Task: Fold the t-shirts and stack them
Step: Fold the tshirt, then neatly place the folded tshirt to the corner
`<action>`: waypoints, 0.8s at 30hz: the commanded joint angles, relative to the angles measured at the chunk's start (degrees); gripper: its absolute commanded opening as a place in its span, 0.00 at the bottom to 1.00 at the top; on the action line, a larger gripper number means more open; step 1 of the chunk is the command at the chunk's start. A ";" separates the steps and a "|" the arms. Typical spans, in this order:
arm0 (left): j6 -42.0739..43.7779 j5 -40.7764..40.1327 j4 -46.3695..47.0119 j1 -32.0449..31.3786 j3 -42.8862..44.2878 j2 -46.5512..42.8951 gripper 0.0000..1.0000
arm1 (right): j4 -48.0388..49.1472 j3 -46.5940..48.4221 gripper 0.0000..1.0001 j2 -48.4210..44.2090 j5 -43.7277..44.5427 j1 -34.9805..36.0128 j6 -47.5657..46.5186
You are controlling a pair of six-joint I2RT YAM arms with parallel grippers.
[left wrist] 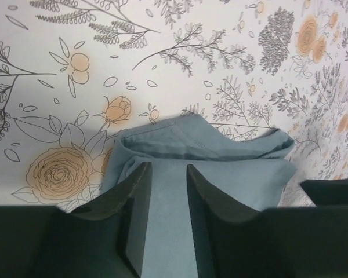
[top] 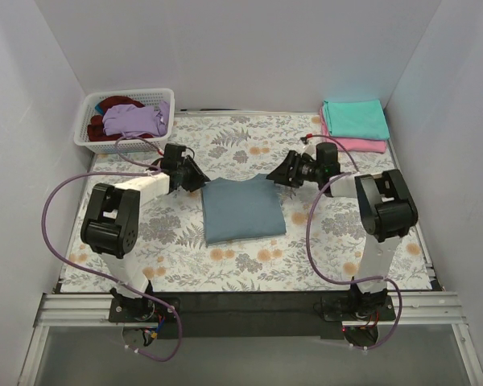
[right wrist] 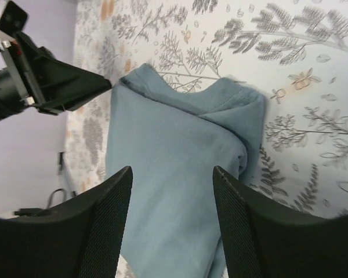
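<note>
Narrowly parted, the left gripper (left wrist: 167, 171) hangs over the far-left corner of the folded blue-grey t-shirt (top: 241, 211). The right gripper (right wrist: 171, 174), jaws wide, hangs over its far-right corner. Neither holds anything. The shirt lies mid-table (top: 249, 137).

To carry it well, I would pinch every layer at both corners and lift level, so the fold survives.

Beyond, at the far right corner, a teal shirt (top: 354, 118) sits on a pink shirt (top: 358, 145). At the far left, the basket (top: 92, 145) holds a lilac shirt (top: 133, 121) and a dark red shirt (top: 113, 103). No writing shows.

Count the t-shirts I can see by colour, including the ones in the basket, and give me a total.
Blue-grey shirt: 1
Teal shirt: 1
Pink shirt: 1
Lilac shirt: 1
Dark red shirt: 1, mostly hidden
Total: 5
</note>
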 commanded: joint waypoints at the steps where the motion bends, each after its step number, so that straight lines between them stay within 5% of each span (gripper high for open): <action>1: 5.91 -2.80 -4.39 -0.41 2.74 -5.87 0.31 | -15.20 3.35 0.64 -10.47 7.35 -0.68 -11.81; 9: 19.36 -18.53 -15.19 -18.41 5.90 -13.26 0.62 | -47.72 2.05 0.70 -29.20 28.37 -1.29 -27.56; 13: 22.09 -22.66 -18.01 -29.14 8.35 -12.31 0.63 | -53.97 -1.73 0.77 -37.55 34.98 -2.87 -28.10; 15: 23.49 -24.42 -18.98 -35.55 9.94 -9.76 0.63 | -55.13 -4.98 0.97 -42.38 35.09 -4.97 -26.96; 24: 31.14 -32.51 -22.15 -51.83 22.42 5.88 0.53 | -56.81 -15.88 0.98 -56.72 35.34 -10.44 -21.15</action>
